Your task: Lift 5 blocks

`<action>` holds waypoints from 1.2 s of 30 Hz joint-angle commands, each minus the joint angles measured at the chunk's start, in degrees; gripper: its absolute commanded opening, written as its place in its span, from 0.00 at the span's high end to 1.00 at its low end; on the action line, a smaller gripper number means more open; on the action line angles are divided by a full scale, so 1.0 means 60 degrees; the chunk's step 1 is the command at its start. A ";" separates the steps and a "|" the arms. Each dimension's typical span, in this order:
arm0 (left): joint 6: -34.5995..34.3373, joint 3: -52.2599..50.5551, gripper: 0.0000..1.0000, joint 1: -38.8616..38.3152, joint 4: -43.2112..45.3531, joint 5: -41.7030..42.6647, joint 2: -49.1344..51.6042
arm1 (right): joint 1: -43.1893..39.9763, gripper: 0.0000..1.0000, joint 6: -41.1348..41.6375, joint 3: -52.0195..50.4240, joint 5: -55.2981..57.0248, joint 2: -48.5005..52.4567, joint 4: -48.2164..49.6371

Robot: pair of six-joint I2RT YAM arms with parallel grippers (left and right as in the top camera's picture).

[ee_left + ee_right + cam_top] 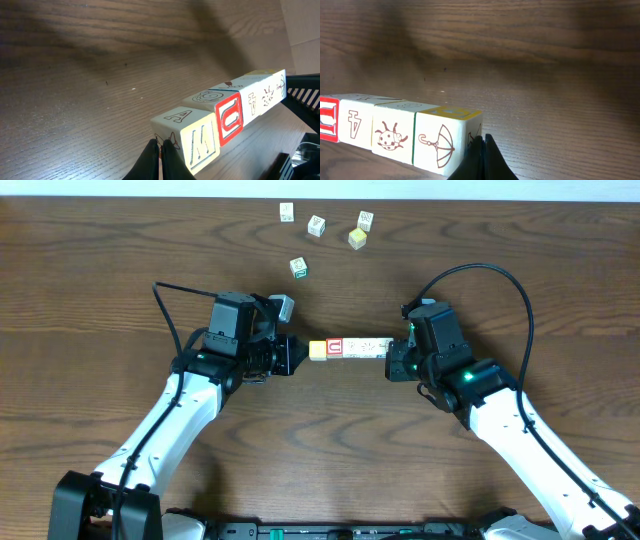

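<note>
Blocks (349, 347) in a row (end to end), squeezed between left claw (299, 356) and right claw (391, 352), both closed on nothing

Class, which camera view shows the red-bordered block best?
The left wrist view: the red-bordered block shows its whole red-framed letter face, close and sharp. Overhead, the block is small and seen from above. The right wrist view cuts it off at the left edge.
</note>
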 commanded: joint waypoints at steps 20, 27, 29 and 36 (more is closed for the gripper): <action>-0.0080 0.0583 0.93 -0.0732 0.0240 0.2492 -0.0182 | 0.0954 0.99 0.0076 0.0525 -0.3432 -0.0117 0.0255; -0.0076 0.0579 0.93 -0.0743 0.0171 0.2492 -0.0164 | 0.0954 0.99 0.0076 0.0525 -0.3432 -0.0109 0.0259; -0.0069 0.0579 0.93 -0.0790 0.0171 0.2484 -0.0164 | 0.0954 0.99 0.0076 0.0525 -0.3428 -0.0109 0.0259; -0.0044 0.0572 0.93 -0.1053 0.0160 0.2091 -0.0164 | 0.0954 0.99 0.0076 0.0525 -0.3388 -0.0102 0.0259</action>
